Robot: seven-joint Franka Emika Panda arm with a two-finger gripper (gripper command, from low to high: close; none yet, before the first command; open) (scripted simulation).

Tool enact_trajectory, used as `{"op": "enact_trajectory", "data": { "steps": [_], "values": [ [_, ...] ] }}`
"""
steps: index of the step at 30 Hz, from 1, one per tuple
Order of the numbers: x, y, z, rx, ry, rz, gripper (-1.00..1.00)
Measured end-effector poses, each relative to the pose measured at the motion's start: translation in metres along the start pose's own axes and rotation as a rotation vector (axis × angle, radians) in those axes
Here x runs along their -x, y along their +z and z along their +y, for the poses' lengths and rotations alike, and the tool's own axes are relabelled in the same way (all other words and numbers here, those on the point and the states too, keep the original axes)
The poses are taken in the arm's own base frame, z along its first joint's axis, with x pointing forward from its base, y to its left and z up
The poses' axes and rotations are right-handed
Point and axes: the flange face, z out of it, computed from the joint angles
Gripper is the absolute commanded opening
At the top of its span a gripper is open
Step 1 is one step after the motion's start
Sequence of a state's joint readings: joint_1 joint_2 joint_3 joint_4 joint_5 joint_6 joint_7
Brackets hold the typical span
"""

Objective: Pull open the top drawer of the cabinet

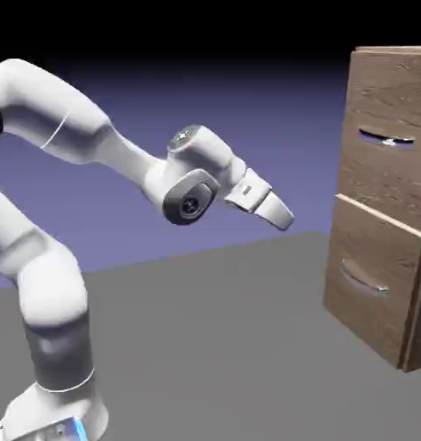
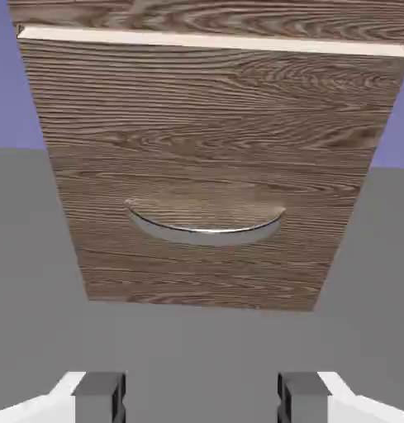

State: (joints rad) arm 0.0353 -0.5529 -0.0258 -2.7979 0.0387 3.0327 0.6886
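end effector (image 1: 282, 215) spread, empty | well apart from cabinet (image 1: 381, 103) | top drawer (image 1: 387, 164) flush

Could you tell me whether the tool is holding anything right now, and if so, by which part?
Nothing is held. The tool is open and empty, apart from the cabinet, facing the lower drawer.

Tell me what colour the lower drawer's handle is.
Silver: the curved bar handle on the brown wood-grain lower drawer shows best in the hand view.

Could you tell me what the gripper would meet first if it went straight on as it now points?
Probably the lower drawer near its curved handle, not the top drawer; the gripper points downward there.
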Motion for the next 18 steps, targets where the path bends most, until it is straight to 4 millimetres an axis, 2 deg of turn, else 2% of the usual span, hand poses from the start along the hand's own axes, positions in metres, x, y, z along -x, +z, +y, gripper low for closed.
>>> {"op": "enact_trajectory", "data": {
  "steps": [9, 18],
  "values": [
    [-0.025, 0.037, 0.018, -0.03, -0.049, -0.113, 0.0],
    [-0.038, 0.078, 0.041, -0.056, -0.117, -0.192, 0.0]
  ]
}}
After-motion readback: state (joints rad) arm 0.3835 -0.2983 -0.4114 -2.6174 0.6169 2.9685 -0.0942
